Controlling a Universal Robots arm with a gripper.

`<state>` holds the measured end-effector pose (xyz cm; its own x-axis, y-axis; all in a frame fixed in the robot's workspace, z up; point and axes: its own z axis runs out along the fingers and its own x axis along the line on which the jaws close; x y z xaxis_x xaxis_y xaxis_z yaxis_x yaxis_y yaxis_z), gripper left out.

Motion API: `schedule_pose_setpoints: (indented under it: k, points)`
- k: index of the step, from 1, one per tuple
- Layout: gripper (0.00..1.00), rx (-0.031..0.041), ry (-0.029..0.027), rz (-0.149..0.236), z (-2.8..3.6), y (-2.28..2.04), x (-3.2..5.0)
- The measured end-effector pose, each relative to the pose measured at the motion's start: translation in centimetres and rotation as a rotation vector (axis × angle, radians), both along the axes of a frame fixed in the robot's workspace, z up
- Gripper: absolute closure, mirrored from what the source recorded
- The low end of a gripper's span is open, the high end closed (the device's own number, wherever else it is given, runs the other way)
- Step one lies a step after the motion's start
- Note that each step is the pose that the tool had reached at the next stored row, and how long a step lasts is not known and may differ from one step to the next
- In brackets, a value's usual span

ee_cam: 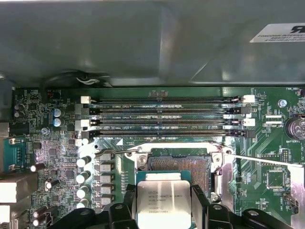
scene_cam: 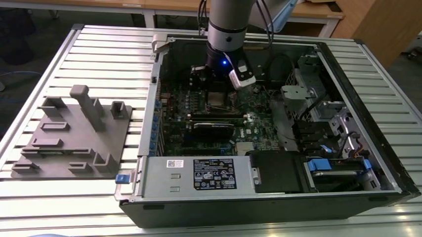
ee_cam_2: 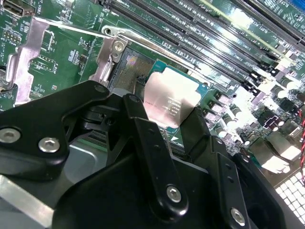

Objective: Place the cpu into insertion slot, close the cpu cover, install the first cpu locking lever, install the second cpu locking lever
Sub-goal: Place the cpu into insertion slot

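In both wrist views my gripper (ee_cam: 163,198) (ee_cam_2: 169,121) is shut on the cpu (ee_cam: 163,202) (ee_cam_2: 172,99), a flat square chip with a silver-grey top, one black finger (ee_cam: 128,202) on each side. The chip hangs partly over the insertion slot (ee_cam: 180,164) (ee_cam_2: 129,66), whose dark field of brownish contacts lies bare beyond the chip's edge. A thin metal locking lever (ee_cam: 262,160) (ee_cam_2: 76,27) sticks out from the socket's corner. The silvery cpu cover (ee_cam_2: 25,56) lies folded back beside the socket. In the exterior view the gripper (scene_cam: 216,81) is low inside the computer case, above the socket (scene_cam: 218,101).
Long black memory slots (ee_cam: 167,117) run alongside the socket, with a row of capacitors (ee_cam: 85,171) on another side. The case walls (scene_cam: 369,94), the power supply (scene_cam: 197,173) and the drive bays (scene_cam: 323,118) close in the board. A grey fixture (scene_cam: 76,133) sits on the table at the exterior view's left.
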<state>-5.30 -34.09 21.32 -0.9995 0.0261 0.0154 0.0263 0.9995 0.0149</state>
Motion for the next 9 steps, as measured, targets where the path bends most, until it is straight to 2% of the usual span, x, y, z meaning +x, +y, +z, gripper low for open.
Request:
schedule_pose_setpoints:
  k: [9]
  points:
    - [0.46,0.0000,-0.0007,0.000,-0.31,0.00,0.09]
